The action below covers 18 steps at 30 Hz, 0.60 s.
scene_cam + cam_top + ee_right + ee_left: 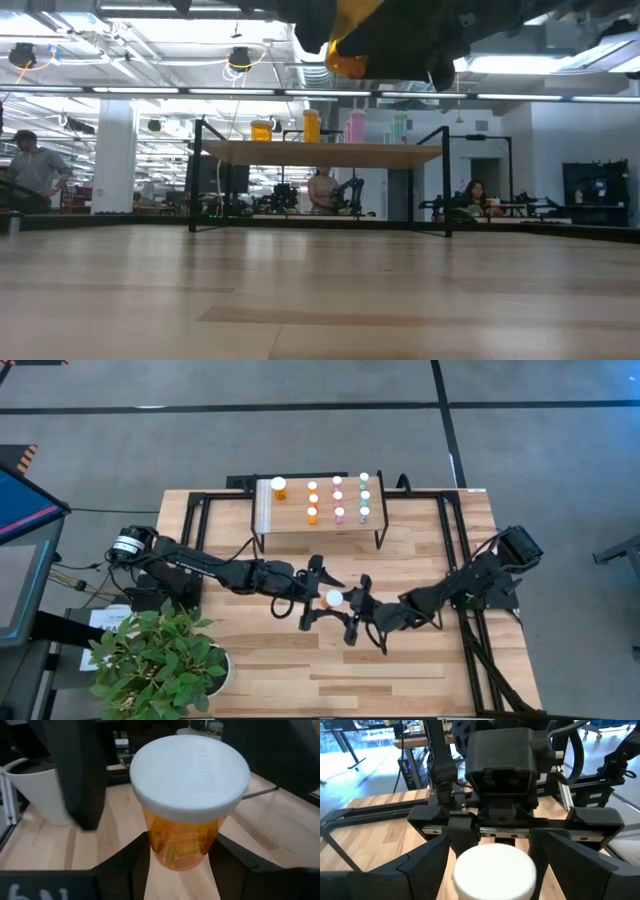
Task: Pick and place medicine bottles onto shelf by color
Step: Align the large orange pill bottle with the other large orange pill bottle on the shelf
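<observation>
While right gripper [352,610] jaws clasp it, orange bottle [187,802] between left gripper [312,598] spread jaws.

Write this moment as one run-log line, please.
stage: handover mid-table | right gripper: shut on large orange bottle | left gripper: open around it | shelf: ten bottles

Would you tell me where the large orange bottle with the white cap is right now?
High view: the large orange bottle sits mid-table, gripped by the right gripper, between the open fingers of the left gripper, in front of the shelf.
</observation>
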### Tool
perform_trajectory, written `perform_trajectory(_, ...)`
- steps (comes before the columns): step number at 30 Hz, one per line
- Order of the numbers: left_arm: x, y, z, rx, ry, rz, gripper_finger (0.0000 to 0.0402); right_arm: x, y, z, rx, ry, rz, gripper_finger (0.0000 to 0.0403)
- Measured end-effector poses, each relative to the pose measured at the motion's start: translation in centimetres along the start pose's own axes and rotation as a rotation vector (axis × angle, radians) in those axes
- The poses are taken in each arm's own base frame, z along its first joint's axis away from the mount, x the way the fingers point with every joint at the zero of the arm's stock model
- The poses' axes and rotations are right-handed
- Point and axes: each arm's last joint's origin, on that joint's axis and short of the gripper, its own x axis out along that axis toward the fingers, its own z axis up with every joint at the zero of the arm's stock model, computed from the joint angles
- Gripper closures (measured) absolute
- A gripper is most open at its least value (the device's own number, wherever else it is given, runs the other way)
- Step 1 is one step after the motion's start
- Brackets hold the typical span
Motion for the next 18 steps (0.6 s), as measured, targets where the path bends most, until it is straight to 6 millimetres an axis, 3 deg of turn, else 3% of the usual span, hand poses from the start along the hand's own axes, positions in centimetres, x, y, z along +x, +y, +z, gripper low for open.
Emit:
perform_trajectory(7, 0.00, 0.00, -0.19, -0.001, 0.020, 0.006, 0.0100, 0.24, 0.03, 0.15, -0.006, 0.010, -0.003, 0.0212)
perform_trajectory(18, 0.00, -0.04, -0.19, -0.001, 0.018, -0.016, 0.0185, 0.19, 0.07, 0.06, -0.007, 0.017, -0.002, 0.0213)
